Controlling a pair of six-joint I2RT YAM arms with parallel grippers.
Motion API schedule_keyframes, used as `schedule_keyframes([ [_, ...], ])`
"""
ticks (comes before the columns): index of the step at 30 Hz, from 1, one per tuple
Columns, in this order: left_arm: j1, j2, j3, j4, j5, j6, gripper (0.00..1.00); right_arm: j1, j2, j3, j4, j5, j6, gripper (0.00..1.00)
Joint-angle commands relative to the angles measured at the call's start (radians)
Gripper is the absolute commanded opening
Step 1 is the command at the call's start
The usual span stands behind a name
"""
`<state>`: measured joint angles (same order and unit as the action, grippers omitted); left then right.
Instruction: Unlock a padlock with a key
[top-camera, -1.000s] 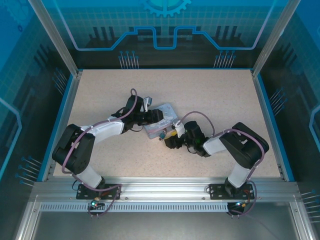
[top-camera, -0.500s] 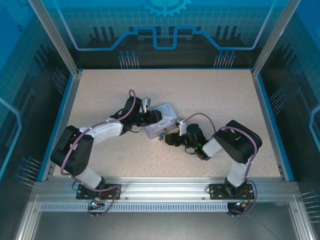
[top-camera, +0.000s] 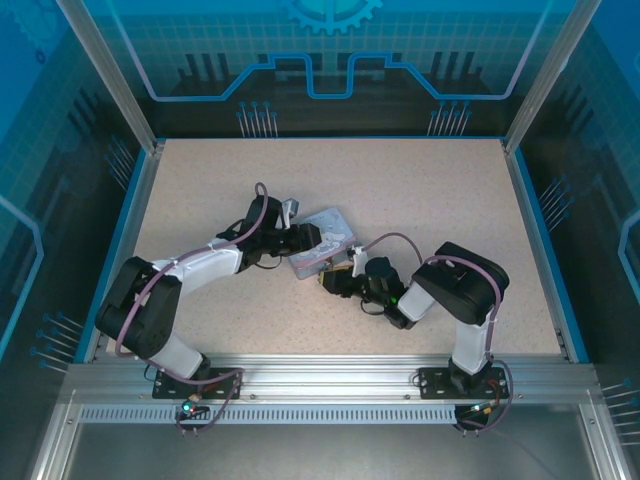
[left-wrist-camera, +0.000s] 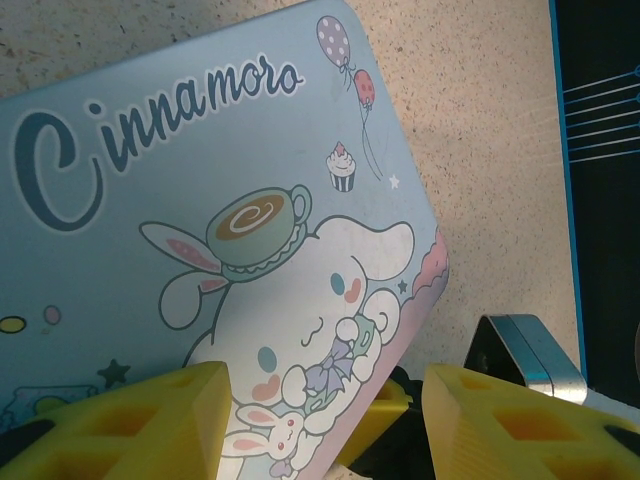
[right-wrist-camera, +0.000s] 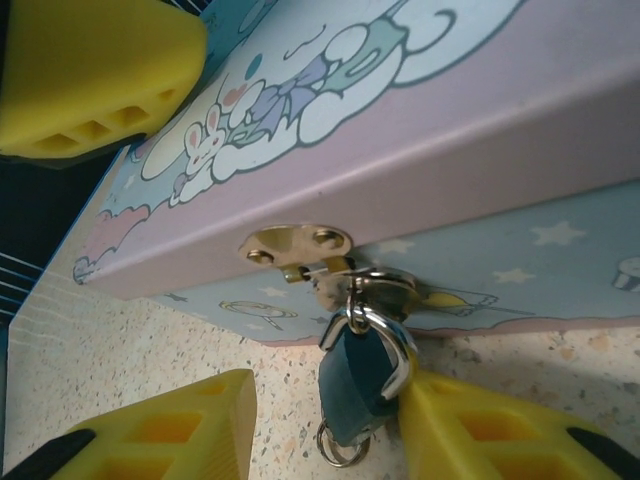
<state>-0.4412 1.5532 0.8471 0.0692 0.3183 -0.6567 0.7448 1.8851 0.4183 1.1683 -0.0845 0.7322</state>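
The padlock (right-wrist-camera: 362, 385), dark teal with a silver shackle, hangs from the brass hasp (right-wrist-camera: 300, 250) on the front of the pale blue cartoon tin (right-wrist-camera: 480, 130). At its lower end shows a small metal ring (right-wrist-camera: 338, 446); the key's blade is hidden. My right gripper (right-wrist-camera: 330, 405) is open around the padlock, with one finger (right-wrist-camera: 500, 440) against its side and the other well apart. My left gripper (left-wrist-camera: 325, 400) is open, straddling a corner of the tin (left-wrist-camera: 200, 200), one finger (left-wrist-camera: 150, 420) lying over the lid. From above, both grippers meet at the tin (top-camera: 328, 238).
A bent metal piece (left-wrist-camera: 525, 350) of the right gripper shows just beyond the tin's corner by the left gripper. The left gripper's yellow finger (right-wrist-camera: 90, 80) is over the lid. Speckled tabletop (top-camera: 400, 190) stretches behind the tin, ringed by blue walls.
My right arm has turned its gripper at the tin's front and its jaws have narrowed around the padlock. The left gripper has stayed at the tin.
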Motion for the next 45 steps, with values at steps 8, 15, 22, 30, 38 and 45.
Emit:
schedule_keyframes([
  [8, 0.005, 0.007, -0.023, -0.070, 0.002, -0.026, 0.54, 0.048, -0.016, -0.014, -0.266, 0.127, 0.040, 0.42],
  [15, 0.004, 0.012, -0.024, -0.068, 0.002, -0.024, 0.54, 0.052, 0.003, 0.020, -0.299, 0.114, 0.042, 0.37],
  [22, 0.004, 0.007, -0.029, -0.069, -0.001, -0.024, 0.54, 0.051, -0.001, 0.004, -0.301, 0.146, 0.054, 0.22],
  [30, 0.002, -0.025, -0.050, -0.079, -0.011, -0.026, 0.54, 0.039, -0.021, -0.012, -0.269, 0.172, 0.069, 0.07],
  [38, -0.025, -0.063, -0.083, -0.099, -0.031, -0.031, 0.54, 0.016, -0.125, -0.012, -0.421, 0.235, 0.119, 0.05],
  [45, -0.053, -0.066, -0.100, -0.105, -0.043, -0.034, 0.54, -0.010, -0.177, 0.044, -0.620, 0.262, 0.204, 0.04],
])
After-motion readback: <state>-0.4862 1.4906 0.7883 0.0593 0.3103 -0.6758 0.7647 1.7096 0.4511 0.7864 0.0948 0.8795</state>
